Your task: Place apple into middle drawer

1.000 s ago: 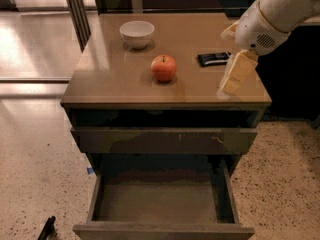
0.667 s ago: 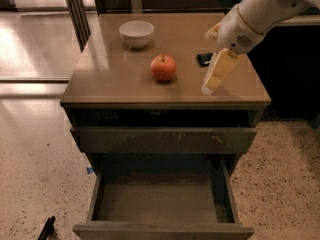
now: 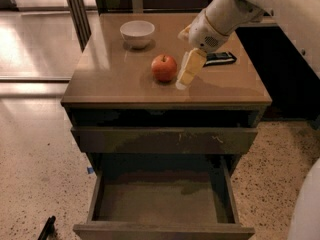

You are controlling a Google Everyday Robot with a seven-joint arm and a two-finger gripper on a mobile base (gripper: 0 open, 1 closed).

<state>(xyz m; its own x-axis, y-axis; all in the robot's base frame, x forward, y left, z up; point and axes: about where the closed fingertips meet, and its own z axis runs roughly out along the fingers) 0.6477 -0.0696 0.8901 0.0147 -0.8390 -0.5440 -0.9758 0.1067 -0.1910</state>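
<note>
Camera view takes in a brown cabinet top (image 3: 110, 79) with the apple (image 3: 164, 67) resting near its middle, stem up, well apart from every edge. Just beside the apple, on its right as seen here, the gripper (image 3: 186, 76) hangs tip-down from a white arm (image 3: 227, 11) that reaches in from the upper right; its pale yellow end is well above the tabletop, and whether it touches the apple cannot be told. The gripper is spread open, though it shows only as one pale slab. Past the gripper, farther right of the apple and a little behind it, a flat dark device (image 3: 220, 59) lies on the top, so the gripper stands between the two. Behind the apple and to its left sits a white bowl (image 3: 137, 32), apart from it. Below the apple, under the tabletop edge, a closed drawer front (image 3: 165, 140) with small pale scratches runs across the cabinet. Lower still and nearer the camera than the apple, the middle drawer (image 3: 160, 201) in view is pulled out, its bare floor and low walls showing; the scratched front lies between it and the apple's level. Far below and left of the apple, a small black object (image 3: 47, 228) lies on the speckled floor (image 3: 40, 149). At the lower right corner, a white curved part of the robot (image 3: 307, 209) cuts into the view.
</note>
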